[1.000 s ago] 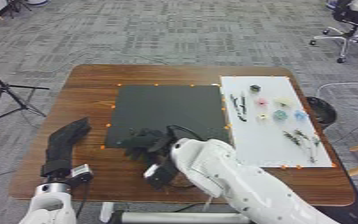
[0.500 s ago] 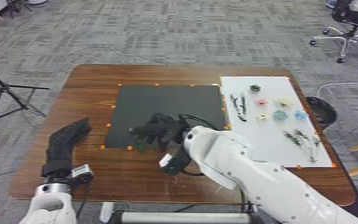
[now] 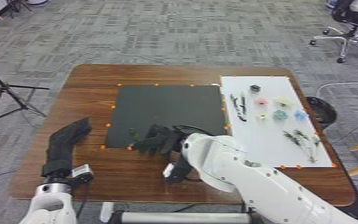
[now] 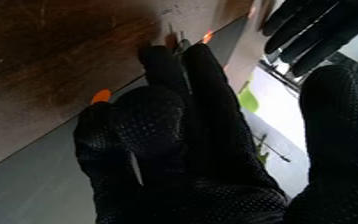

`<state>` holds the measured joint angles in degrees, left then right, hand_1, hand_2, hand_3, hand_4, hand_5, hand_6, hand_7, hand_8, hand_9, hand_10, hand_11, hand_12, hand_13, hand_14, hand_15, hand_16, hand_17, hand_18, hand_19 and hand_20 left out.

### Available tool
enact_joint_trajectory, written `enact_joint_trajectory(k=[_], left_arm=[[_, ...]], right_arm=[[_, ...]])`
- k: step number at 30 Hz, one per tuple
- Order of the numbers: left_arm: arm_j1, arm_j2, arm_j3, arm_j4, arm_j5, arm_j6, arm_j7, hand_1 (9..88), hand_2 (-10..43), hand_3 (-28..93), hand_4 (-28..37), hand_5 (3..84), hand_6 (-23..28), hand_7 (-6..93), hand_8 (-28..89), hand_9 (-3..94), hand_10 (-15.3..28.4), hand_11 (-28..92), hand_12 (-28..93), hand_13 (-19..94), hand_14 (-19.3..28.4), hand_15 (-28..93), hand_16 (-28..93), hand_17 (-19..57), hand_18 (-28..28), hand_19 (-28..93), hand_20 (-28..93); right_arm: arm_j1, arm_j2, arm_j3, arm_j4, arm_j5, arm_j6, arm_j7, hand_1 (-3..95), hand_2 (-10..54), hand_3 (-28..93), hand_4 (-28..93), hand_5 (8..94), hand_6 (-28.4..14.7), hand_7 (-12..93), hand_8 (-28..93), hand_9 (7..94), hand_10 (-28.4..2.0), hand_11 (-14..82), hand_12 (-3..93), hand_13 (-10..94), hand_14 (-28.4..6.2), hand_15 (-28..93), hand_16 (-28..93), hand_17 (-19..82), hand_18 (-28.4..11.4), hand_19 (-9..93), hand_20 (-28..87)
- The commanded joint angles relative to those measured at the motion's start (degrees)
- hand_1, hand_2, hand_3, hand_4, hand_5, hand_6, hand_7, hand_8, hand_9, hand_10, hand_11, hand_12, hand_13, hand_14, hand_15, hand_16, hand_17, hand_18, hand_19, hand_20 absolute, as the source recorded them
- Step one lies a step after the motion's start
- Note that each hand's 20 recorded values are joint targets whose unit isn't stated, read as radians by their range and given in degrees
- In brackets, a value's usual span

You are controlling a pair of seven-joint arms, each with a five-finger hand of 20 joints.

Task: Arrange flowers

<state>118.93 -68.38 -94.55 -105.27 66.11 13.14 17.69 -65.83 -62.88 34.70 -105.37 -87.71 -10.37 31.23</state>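
In the head view my right hand is over the near edge of the black mat. A small green sprig lies on the mat just left of it. The right wrist view has my right hand with its thumb apart from relaxed fingers; a green piece is on the white sheet beyond. My left hand rests open at the table's left side. On the white sheet are a pink flower, a cream one, a teal one, a blue one and green sprigs.
Dark slender pieces and a small dark item lie on the white sheet. Orange markers run round the mat. A black bin stands off the table's right edge, and a tripod off its left.
My right hand first moved up and right over the mat, then slightly back toward the near edge. The green sprig left of it has come into clear sight. My left hand has kept still.
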Motion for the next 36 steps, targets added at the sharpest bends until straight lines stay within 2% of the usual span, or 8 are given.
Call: enact_joint_trajectory(k=[1, 15, 17, 22, 26, 32, 36], left_arm=[[0.1, -0.78, 0.7, 0.27, -0.05, -1.06, -0.25, 18.6, 11.7, 72, -28.3, 50.9, 5.0, 12.1, -8, 45.9, 14.1, 20, 10, 39, 17.2, 21, 1, 5.1, 12.7, 14, 16], [-0.5, -1.11, 1.38, 0.68, -0.06, -0.94, -0.25, 18.4, 11.4, 72, -28.3, 51.0, 5.1, 12.4, -8, 45.9, 14.3, 20, 9, 38, 17.3, 21, 1, 5.1, 12.7, 14, 16], [-0.7, -1.04, 1.53, 0.74, -0.13, -1.0, -0.22, 18.5, 11.4, 72, -28.3, 50.9, 5.2, 12.3, -8, 45.8, 14.2, 20, 10, 38, 17.4, 21, 1, 5.1, 12.7, 14, 16], [-0.7, -1.16, 1.65, 0.74, 0.07, -1.19, -0.12, 18.6, 11.2, 72, -28.3, 51.2, 5.4, 12.5, -8, 45.9, 14.5, 21, 9, 39, 17.5, 22, 1, 5.1, 12.7, 13, 16], [-0.6, -1.02, 1.42, 0.7, -0.04, -1.23, -0.05, 18.6, 11.1, 73, -28.3, 51.2, 5.5, 12.6, -8, 45.8, 14.5, 21, 9, 38, 17.5, 22, 1, 5.1, 12.7, 14, 16], [1.0, -0.81, 0.42, -0.28, -0.36, -0.28, -0.4, 18.5, 11.4, 73, -28.3, 50.5, 5.4, 12.2, -8, 45.2, 14.3, 20, 9, 38, 17.3, 21, 1, 5.0, 12.7, 14, 16], [1.1, -0.58, 0.44, -0.44, -0.21, -0.22, -0.65, 18.7, 11.6, 72, -28.3, 50.1, 5.3, 11.6, -8, 45.1, 14.1, 20, 10, 38, 17.1, 21, 1, 5.0, 12.7, 13, 16]], right_arm=[[0.1, -4.0, -0.5, 2.0, 0.7, 1.3, -1.0, 34.0, 8.8, 33, 2, 65.9, -9.1, 8, -4, 66.1, -19.5, 8.4, 12.6, 78, -12.3, 68, 34, 36, -28.4, 82, 60], [0.4, -7.4, 1.0, 5.1, 2.0, 2.3, -1.3, 34.2, 9.4, 32, 3, 64.7, -9.2, 7, -4, 65.1, -19.6, 8.1, 12.5, 77, -12.4, 68, 34, 36, -28.2, 82, 61], [0.8, -7.7, 0.7, 5.4, 1.9, 3.1, -1.7, 33.0, 9.3, 33, 3, 64.9, -8.3, 7, -4, 64.9, -18.5, 8.1, 12.3, 77, -12.4, 68, 34, 36, -28.2, 82, 61], [1.4, -8.1, 0.5, 5.7, 0.4, 3.6, -1.9, 32.0, 9.1, 35, 2, 63.3, -8.9, 7, -4, 63.5, -18.9, 7.9, 12.1, 77, -12.6, 68, 35, 35, -28.3, 81, 61], [1.5, -6.1, 0.5, 3.7, 1.5, 4.8, -1.2, 31.6, 9.0, 36, 1, 64.0, -8.1, 7, -4, 63.9, -18.4, 8.1, 12.0, 77, -12.7, 68, 34, 35, -28.1, 81, 61], [-1.0, -3.2, 1.2, -1.9, 4.1, 7.9, 1.2, 29.1, 8.6, 39, 0, 65.5, -6.7, 7, -4, 65.4, -17.5, 8.5, 12.2, 77, -12.3, 69, 33, 35, -28.1, 81, 60], [-2.3, -1.8, 0.5, -4.3, 7.9, 8.2, 3.3, 28.3, 8.7, 41, -1, 66.0, -6.5, 7, -4, 65.9, -17.3, 8.4, 12.1, 78, -12.2, 68, 33, 36, -27.9, 81, 60]])
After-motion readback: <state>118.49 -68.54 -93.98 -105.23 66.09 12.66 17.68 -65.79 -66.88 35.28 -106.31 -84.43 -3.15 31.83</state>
